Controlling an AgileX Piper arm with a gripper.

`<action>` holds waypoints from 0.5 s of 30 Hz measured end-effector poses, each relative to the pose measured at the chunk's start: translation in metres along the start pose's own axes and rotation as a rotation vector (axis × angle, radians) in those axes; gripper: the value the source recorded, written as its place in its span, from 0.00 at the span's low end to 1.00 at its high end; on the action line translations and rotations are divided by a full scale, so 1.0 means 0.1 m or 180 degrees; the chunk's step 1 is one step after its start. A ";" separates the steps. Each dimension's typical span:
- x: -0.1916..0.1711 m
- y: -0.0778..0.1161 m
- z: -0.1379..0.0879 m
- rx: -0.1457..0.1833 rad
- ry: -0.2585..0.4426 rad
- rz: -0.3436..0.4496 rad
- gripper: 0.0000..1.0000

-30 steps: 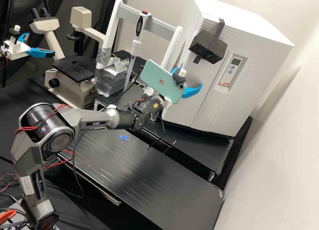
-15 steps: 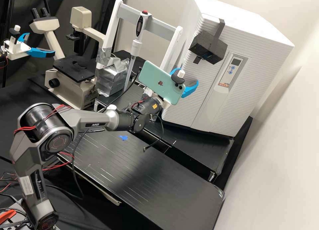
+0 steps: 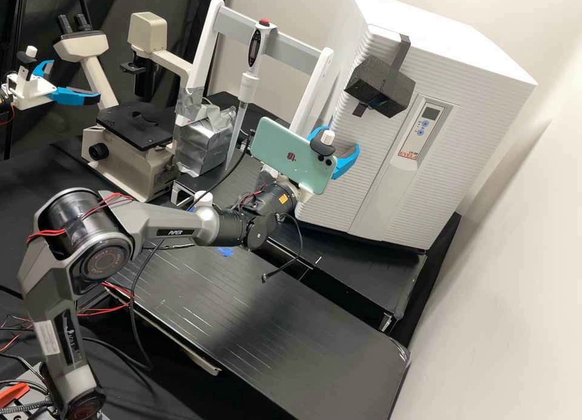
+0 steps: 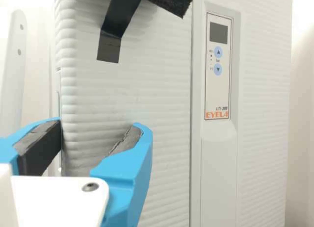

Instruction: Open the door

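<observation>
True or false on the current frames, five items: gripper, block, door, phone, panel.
1. The gripper is open. True.
2. A black block hangs on the front of the white cabinet. True.
3. The cabinet's door is wide open. False: the door looks shut.
4. The phone on the arm is red. False: the phone is mint green.
5. The control panel has two blue buttons. True.

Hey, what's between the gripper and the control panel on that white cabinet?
In the wrist view, a stretch of ribbed white cabinet front, with a seam running through it, lies between the gripper and the control panel.
</observation>
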 end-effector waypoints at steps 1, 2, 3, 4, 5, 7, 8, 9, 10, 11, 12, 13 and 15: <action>0.00 0.00 0.00 0.0004 0.0021 0.0004 0.00; 0.00 0.00 0.01 0.0001 0.0032 0.0004 0.00; -0.02 0.00 0.03 0.0000 0.0032 0.0006 0.00; -0.02 0.00 0.04 -0.0002 0.0046 0.0002 0.00; -0.03 0.00 0.07 0.0017 0.0039 0.0010 0.00; -0.07 0.01 0.11 0.0036 0.0056 0.0037 0.00; -0.09 0.01 0.13 0.0040 0.0064 0.0032 0.00; -0.10 0.01 0.16 0.0039 0.0069 0.0038 0.00; -0.13 0.02 0.17 0.0055 0.0085 0.0050 0.00; -0.14 0.03 0.19 0.0070 0.0088 0.0061 0.00; -0.17 0.04 0.19 0.0094 0.0108 0.0076 0.00; -0.20 0.04 0.21 0.0101 0.0114 0.0079 0.00; -0.27 0.07 0.25 0.0134 0.0124 0.0113 0.00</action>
